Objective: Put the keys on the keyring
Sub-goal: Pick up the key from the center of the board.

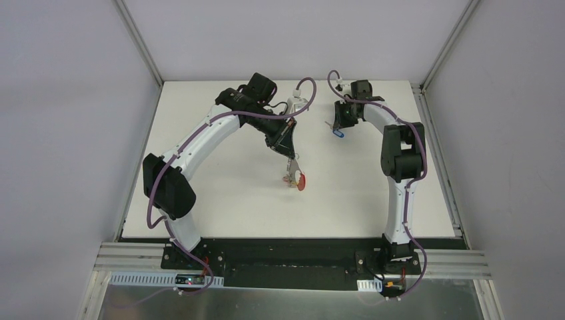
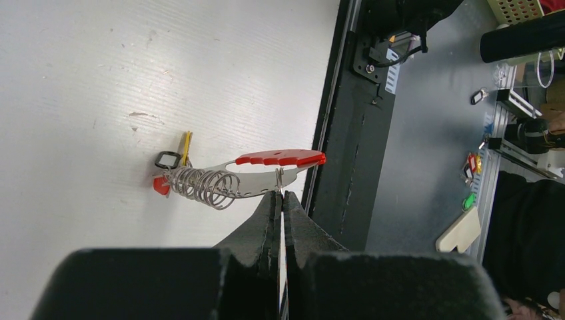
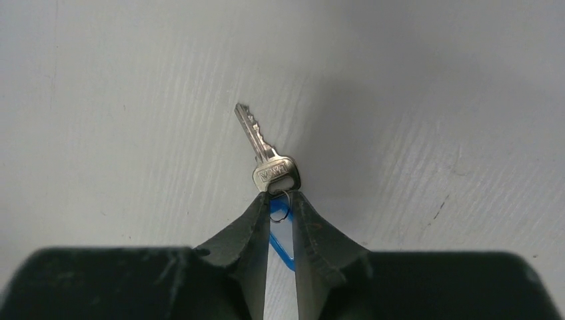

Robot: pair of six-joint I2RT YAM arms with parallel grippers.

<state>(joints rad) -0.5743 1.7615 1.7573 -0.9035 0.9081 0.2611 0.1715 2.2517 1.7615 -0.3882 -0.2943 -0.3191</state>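
The keyring (image 2: 280,158) shows edge-on in the left wrist view, with its red half on top and its grey half (image 2: 256,183) below, carrying a bunch of wire rings (image 2: 203,187). A red tag (image 2: 160,185) and a yellow tag (image 2: 187,143) sit at its far end. My left gripper (image 2: 281,195) is shut on a small clip on the grey half. From above, the keyring (image 1: 300,179) hangs below the left gripper (image 1: 289,159) at mid-table. My right gripper (image 3: 280,197) is closing on the blue tag (image 3: 283,243) of a silver key (image 3: 266,153); it also shows in the top view (image 1: 339,128) at the back right.
The white table (image 1: 220,200) is walled at the left, back and right. A black rail (image 1: 286,253) runs along its near edge and also shows in the left wrist view (image 2: 343,133). Loose items lie on a bench beyond it (image 2: 466,227).
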